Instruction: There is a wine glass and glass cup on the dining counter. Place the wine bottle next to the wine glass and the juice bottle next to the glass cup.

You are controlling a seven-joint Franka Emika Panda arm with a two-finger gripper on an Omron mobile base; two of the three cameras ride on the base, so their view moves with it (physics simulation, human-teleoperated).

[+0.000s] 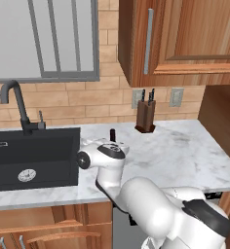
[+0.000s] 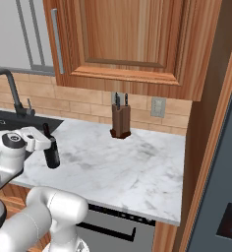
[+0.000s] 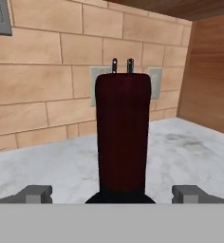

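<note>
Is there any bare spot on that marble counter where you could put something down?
Yes: the wide stretch of counter between the wine bottle and the wooden wall on the right, in front of the knife block. It is tighter by the sink, where the open gripper flanks the bottle.

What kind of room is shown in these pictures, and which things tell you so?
Most likely a home kitchen. A black sink with a dark faucet is set into a marble counter, a knife block stands against the brick wall, and wooden cabinets hang above.
</note>
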